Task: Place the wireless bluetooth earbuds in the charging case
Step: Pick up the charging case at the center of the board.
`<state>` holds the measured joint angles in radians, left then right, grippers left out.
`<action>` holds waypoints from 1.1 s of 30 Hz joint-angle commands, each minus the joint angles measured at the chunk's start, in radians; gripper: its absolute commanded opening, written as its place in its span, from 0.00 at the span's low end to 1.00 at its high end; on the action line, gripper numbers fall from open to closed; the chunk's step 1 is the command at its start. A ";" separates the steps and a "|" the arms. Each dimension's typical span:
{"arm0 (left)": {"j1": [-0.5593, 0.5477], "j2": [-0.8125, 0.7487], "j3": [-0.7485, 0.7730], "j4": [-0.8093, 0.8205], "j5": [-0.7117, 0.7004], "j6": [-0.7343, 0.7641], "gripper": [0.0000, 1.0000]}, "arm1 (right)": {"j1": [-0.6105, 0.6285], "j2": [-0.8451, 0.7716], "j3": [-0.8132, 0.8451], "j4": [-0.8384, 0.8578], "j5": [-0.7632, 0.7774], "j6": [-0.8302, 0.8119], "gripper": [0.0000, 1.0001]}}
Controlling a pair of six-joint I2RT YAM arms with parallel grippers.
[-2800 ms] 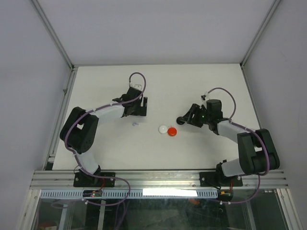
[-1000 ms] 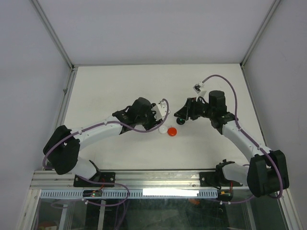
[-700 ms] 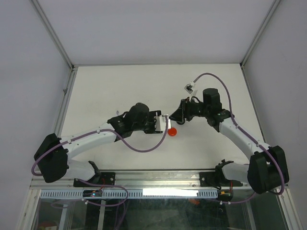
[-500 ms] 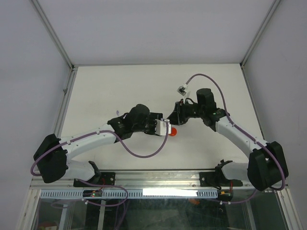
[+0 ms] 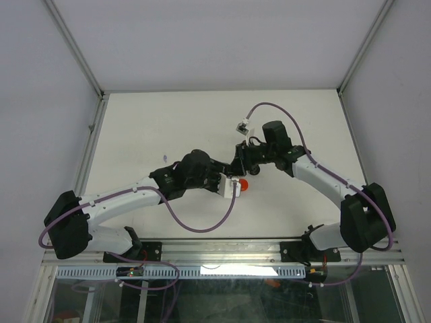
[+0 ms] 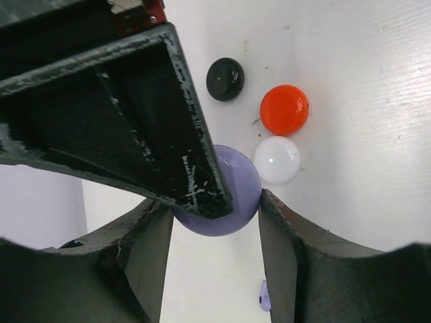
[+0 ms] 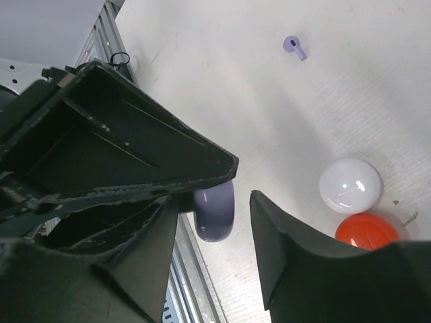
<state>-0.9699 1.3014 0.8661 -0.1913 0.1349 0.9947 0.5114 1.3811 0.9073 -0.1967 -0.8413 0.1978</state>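
My left gripper [image 5: 229, 187] [image 6: 215, 215] is shut on a round purple case [image 6: 236, 202], held above the table. My right gripper [image 5: 237, 169] [image 7: 212, 222] is open, its jaws on either side of that case [image 7: 214, 212], with small gaps. One right finger covers part of the case in the left wrist view. A tiny purple earbud [image 7: 294, 47] [image 6: 264, 296] lies on the table. It is hidden under the left arm in the top view. Another earbud shows beside the left arm in that view.
On the table below the grippers lie a white case [image 6: 276, 159] [image 7: 349, 185], a red case [image 6: 284, 109] [image 7: 367, 231] [image 5: 243, 186] and a black case [image 6: 225, 79]. The aluminium rail [image 5: 222, 250] runs along the near edge.
Both arms have swung in to the middle of the table. My left gripper came over the white and red cases, and my right gripper closed in around what the left one holds.
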 commanded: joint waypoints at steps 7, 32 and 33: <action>-0.015 -0.051 -0.008 0.060 0.025 0.047 0.47 | 0.006 0.010 0.050 -0.027 -0.065 -0.077 0.44; -0.016 -0.128 -0.125 0.283 -0.117 -0.213 0.64 | 0.003 -0.192 -0.143 0.342 -0.024 -0.115 0.00; -0.016 -0.139 -0.140 0.315 -0.131 -0.251 0.65 | 0.003 -0.206 -0.162 0.380 -0.007 -0.111 0.00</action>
<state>-0.9764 1.2236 0.7670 -0.0532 0.0750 0.8883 0.5121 1.2568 0.7895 -0.0383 -0.9012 0.1017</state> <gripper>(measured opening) 0.640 0.231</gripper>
